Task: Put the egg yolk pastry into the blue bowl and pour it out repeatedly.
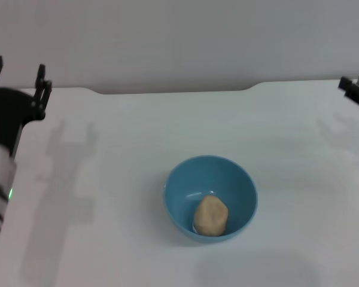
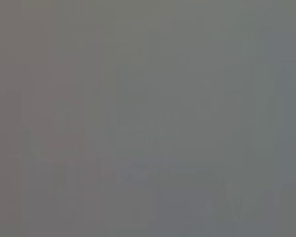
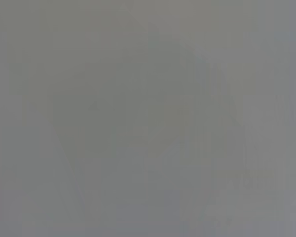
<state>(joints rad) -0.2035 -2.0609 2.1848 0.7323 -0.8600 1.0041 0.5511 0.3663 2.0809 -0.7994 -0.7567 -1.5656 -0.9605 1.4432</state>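
Note:
The blue bowl [image 1: 210, 198] stands upright on the white table, a little right of the middle and toward the front. Inside it lies the egg yolk pastry [image 1: 211, 216], a pale beige lump resting against the bowl's near inner wall. My left gripper [image 1: 18, 76] hangs at the far left by the table's back edge, open and empty, well away from the bowl. At the far right edge my right gripper [image 1: 358, 91] shows only in part, also far from the bowl. Both wrist views show only a flat grey surface.
The white table [image 1: 119, 179] has a notched back edge against a pale wall [image 1: 179, 42]. My left arm [image 1: 0, 179] runs down the left side of the head view. Nothing else lies on the table.

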